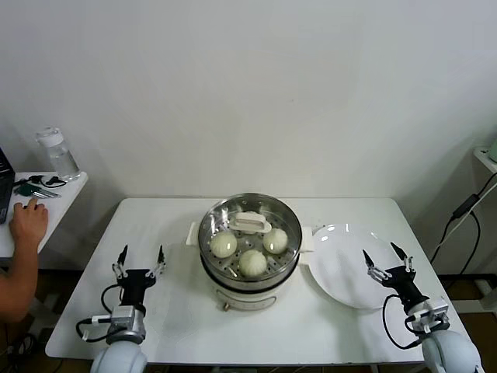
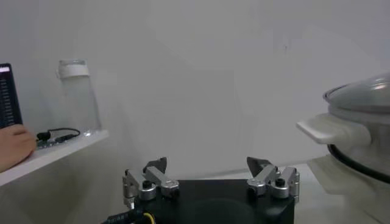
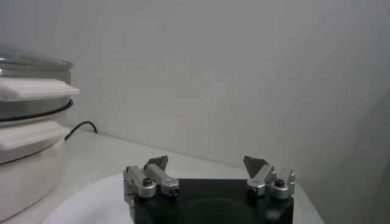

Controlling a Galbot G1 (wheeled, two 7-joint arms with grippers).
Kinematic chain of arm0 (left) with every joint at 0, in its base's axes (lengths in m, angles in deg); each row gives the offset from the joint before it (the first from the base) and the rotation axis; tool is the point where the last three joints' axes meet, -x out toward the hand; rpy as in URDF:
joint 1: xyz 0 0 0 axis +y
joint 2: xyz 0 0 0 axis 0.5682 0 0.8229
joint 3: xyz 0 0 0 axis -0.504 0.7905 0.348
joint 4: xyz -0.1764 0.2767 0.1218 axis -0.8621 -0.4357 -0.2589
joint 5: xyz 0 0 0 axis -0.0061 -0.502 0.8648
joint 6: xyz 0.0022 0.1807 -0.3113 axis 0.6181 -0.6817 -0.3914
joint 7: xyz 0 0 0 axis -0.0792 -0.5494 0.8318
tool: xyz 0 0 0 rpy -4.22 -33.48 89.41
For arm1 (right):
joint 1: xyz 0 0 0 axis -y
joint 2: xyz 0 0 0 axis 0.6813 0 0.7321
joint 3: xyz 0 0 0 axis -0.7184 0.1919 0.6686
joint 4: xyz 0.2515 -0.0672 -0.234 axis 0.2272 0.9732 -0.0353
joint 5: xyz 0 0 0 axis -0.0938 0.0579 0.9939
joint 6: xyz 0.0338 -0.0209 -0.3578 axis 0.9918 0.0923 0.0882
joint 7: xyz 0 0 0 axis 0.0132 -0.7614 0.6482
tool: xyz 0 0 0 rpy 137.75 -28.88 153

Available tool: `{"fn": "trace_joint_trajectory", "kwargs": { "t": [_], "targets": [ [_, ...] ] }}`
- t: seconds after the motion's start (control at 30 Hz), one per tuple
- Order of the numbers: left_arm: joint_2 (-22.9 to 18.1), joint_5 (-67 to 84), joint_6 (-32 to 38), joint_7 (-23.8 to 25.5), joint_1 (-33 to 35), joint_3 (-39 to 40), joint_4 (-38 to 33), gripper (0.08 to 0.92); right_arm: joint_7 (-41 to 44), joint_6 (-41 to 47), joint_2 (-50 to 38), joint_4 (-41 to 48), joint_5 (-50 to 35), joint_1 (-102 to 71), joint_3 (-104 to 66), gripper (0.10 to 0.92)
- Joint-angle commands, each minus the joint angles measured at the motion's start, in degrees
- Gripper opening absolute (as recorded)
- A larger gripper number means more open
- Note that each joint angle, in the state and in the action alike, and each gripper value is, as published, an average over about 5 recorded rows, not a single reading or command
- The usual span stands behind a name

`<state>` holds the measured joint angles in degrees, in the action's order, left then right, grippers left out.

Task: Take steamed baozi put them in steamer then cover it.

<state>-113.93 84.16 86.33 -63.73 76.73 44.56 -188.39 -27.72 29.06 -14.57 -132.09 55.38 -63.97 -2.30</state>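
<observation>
**Steamer covered, both grippers released and apart from it**

Looking down from the head view, the steamer (image 1: 248, 256) stands at the centre of the white table (image 1: 171, 233), its clear glass cover (image 1: 250, 233) seated on the rim with the cream-white handle (image 1: 250, 223) on top. Three steamed baozi (image 1: 224, 244) show through the glass on the perforated tray, at about 9, 6 and 3 o'clock around the tray's centre; a fourth cannot be made out under the handle. At 3 o'clock from the steamer, just beside it, lies an empty white plate (image 1: 342, 268). The left gripper (image 1: 140, 259) hovers at 9 o'clock from the steamer, apart from it, fingers spread and grasping nothing. The right gripper (image 1: 386, 257) hangs over the plate's far edge at 3 o'clock, fingers likewise spread and empty. At 10 o'clock a side table (image 1: 58, 198) carries a clear water bottle (image 1: 59, 153), with a person's hand (image 1: 29, 220) resting on it.

From the left wrist view, the left gripper (image 2: 210, 170) is released, its fingertips wide apart, with the steamer's white side handle (image 2: 332, 129) and the cover (image 2: 359, 92) beyond. The bottle (image 2: 78, 97) and the hand (image 2: 15, 146) show on the side table.

From the right wrist view, the right gripper (image 3: 210, 169) is released and empty, the steamer (image 3: 30, 122) well off to one side.
</observation>
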Motion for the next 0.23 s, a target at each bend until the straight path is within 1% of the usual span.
{"fn": "trace_joint_trajectory", "kwargs": {
  "t": [0.03, 0.23],
  "targets": [
    [0.2, 1.4, 0.6, 0.9, 0.8, -1.0, -0.4, 0.823, 0.1, -0.2, 0.2, -0.1, -0.1, -0.3, -0.3, 0.823],
    [0.2, 1.3, 0.5, 1.5, 1.4, -1.2, -0.9, 0.823, 0.3, -0.4, 0.3, 0.0, -0.1, -0.5, -0.5, 0.823]
  ]
}}
